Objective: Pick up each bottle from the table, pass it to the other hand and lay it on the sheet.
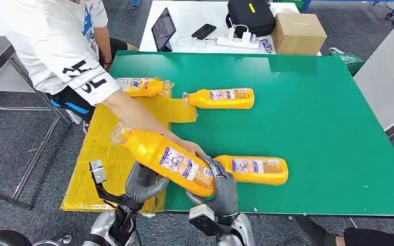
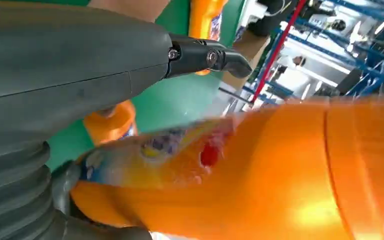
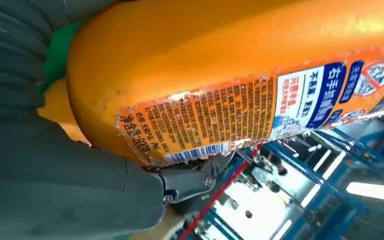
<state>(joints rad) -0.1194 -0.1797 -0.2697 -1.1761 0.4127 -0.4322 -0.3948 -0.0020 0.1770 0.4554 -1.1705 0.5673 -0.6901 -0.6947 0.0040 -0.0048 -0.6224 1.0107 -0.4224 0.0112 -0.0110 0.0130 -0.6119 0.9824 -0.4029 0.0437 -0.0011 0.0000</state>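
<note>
currently, read these values off your views.
held bottle: yellow, tilted, cap end raised toward the table's left edge, base end low over the near edge; you see its barcode label close up in the right wrist view.
right hand: fingers wrapped around the held bottle's base end, gripping it.
left hand: cupped beneath the held bottle's middle, fingers open and outstretched; it does not have a firm grip.
person's hand: rests on the upper side of the held bottle, just beside your right hand.
sheet: yellow, overhanging the left edge of the green table.
bottle on sheet: lying flat at the sheet's far end.
far bottle: lying on the table, cap touching the sheet's edge.
near bottle: lying on the table by the near edge, just behind your right hand.
</note>
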